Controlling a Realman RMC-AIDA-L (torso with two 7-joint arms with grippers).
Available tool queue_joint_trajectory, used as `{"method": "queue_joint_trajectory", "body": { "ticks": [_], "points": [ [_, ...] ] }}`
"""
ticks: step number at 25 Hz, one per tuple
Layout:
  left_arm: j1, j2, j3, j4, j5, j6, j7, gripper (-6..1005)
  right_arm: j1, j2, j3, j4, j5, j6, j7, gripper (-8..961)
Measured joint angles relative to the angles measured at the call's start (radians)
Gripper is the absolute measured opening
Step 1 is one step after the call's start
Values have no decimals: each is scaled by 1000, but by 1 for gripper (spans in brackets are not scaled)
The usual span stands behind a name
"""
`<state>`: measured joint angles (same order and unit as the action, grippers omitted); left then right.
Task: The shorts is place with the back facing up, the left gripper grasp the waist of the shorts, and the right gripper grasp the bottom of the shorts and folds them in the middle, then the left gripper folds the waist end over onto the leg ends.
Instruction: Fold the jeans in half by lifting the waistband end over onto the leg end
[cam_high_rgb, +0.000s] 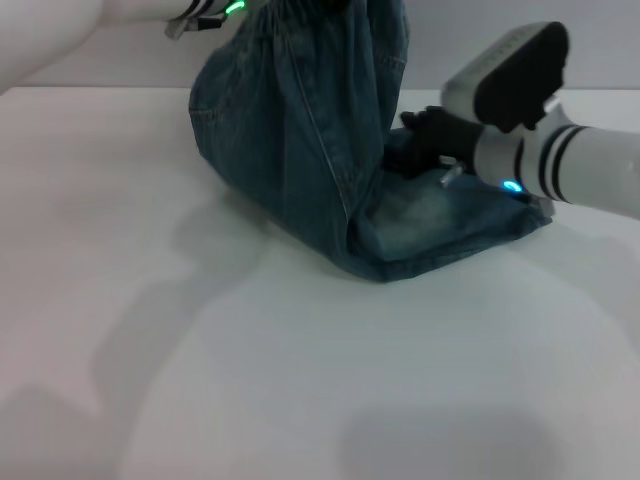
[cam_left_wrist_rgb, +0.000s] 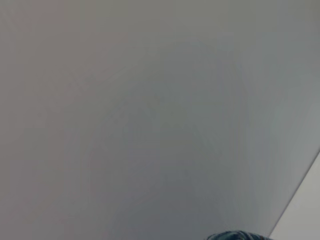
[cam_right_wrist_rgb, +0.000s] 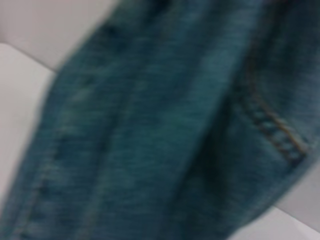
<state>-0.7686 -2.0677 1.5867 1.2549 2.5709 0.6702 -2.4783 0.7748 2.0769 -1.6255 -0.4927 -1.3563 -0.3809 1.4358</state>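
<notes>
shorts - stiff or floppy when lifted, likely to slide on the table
Probably floppy: the shorts hang in loose folds from the raised top edge, their lower part slumped on the table. Likely heavyish denim. Sliding seems unlikely while the right pincer rests on them.

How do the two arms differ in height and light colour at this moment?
The left gripper is high, at the head view's top edge, where the shorts hang; the right gripper is low, against the denim near the table. Left arm light is green, right blue. Both meet the shorts.

Shorts (cam_high_rgb: 300, 140) waist beyond top edge
</notes>
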Motion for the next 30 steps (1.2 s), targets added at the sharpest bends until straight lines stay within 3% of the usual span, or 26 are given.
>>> {"method": "queue_joint_trajectory", "body": {
  "ticks": [5, 12, 14, 16, 25, 30],
  "points": [
    [7, -2, 17, -4, -9, -9, -2, 97, -57, 0, 92, -31, 1, 38, -3, 553],
    [16, -2, 68, -5, -45, -39, -4, 97, -164, 1, 293, -169, 11, 80, -1, 554],
    [17, -2, 90, -6, -51, -50, -9, 98, -181, 0, 349, -188, 27, 78, 0, 554],
    [19, -3, 171, -10, -98, -96, -25, 98, -193, -2, 395, -191, 56, 73, -1, 554],
    [13, -6, 321, -53, -208, -221, -26, 97, -226, -4, 451, -186, 79, 18, -5, 553],
    [42, -7, 365, -52, -258, -332, -29, 181, -233, -3, 453, -183, 79, 17, -6, 554]
  ]
}}
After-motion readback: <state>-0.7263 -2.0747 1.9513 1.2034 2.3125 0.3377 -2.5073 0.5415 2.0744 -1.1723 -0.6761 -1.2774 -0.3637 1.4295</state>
